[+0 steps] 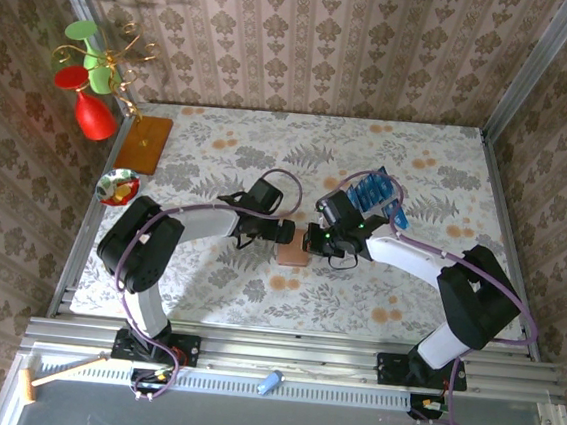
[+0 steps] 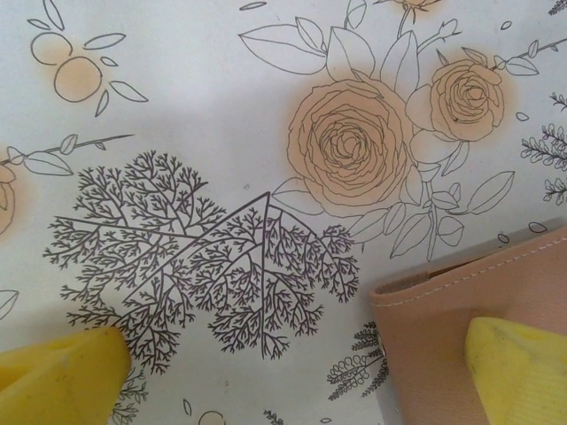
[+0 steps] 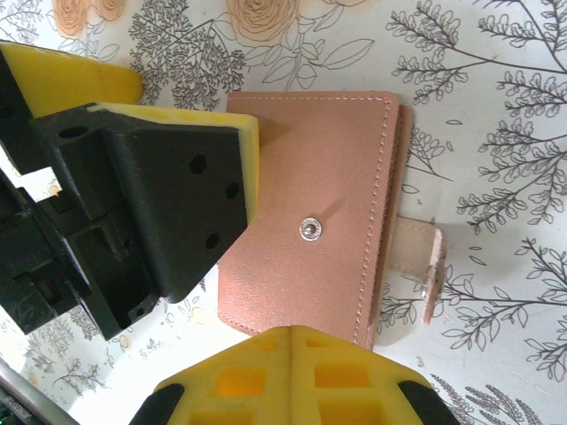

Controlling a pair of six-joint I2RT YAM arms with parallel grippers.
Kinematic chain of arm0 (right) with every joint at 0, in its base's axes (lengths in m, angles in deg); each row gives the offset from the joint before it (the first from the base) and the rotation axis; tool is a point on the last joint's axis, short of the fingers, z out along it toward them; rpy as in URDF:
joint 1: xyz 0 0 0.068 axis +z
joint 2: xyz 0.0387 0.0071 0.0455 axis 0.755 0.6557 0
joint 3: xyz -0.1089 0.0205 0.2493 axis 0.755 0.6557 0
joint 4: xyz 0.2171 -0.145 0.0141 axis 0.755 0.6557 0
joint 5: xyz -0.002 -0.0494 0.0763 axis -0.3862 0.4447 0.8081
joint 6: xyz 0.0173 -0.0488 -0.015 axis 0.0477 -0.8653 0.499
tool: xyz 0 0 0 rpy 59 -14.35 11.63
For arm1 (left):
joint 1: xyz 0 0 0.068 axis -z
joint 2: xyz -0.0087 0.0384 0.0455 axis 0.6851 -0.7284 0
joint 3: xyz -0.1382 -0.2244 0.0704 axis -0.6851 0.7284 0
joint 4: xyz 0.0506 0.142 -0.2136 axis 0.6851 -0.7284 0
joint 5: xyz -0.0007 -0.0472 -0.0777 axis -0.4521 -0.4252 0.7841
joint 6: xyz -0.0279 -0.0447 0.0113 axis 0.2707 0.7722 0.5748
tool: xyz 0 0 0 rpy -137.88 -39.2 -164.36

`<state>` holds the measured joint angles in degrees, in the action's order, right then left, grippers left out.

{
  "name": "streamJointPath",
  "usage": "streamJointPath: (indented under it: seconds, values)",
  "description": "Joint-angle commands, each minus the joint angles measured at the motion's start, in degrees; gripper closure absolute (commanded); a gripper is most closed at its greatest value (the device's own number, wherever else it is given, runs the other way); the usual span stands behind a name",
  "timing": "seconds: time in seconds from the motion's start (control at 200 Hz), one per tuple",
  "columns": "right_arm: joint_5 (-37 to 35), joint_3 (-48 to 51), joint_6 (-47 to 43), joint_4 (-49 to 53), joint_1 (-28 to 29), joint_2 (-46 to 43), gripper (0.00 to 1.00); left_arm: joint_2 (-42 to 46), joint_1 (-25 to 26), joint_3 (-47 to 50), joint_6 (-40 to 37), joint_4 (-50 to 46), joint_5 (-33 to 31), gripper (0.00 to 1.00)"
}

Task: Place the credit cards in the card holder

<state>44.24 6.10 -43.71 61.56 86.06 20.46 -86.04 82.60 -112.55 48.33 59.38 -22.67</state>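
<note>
Patterned wallpaper [image 1: 311, 34] walled a floral tablecloth [image 1: 448, 178], bare toward its far and right edges. At centre lay the closed brown card holder [image 1: 293, 250] — left gripper [image 1: 284, 232] spread wide, one finger over its edge, right gripper [image 1: 313, 240] pressed together at the opposite side. Blue credit cards [image 1: 371, 192] stood bunched well to the right and behind it.

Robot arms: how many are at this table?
2. The left black-and-white robot arm reaches in from the near left, the right arm from the near right; both end at the small brown leather wallet.
</note>
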Motion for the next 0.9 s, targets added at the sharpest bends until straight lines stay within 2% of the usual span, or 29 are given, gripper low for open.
streamJointPath:
  seconds: [0.0,0.15,0.305,0.695,0.895]
  values:
    - [-2.93,-1.08,-1.28,3.37,-0.37,-0.86,0.93,-0.7,-0.56,2.76,0.87,-2.88,-2.46,0.0]
    - [-6.81,-2.1,-1.73,6.89,-2.11,-2.93,0.75,-0.64,-0.58,3.52,1.2,-2.37,-2.9,0.0]
    - [-10.43,-3.79,-3.32,10.89,-3.15,-3.27,0.65,-0.46,-0.51,4.28,1.64,-1.8,-3.31,0.0]
    - [-8.53,-10.3,-6.36,13.78,-2.81,4.85,0.65,-0.57,-0.6,5.07,2.03,-0.99,-3.62,0.0]
    - [-9.23,-10.79,-7.02,14.0,-2.87,6.91,0.75,-0.62,-0.68,5.12,2.01,-0.85,-3.48,0.0]
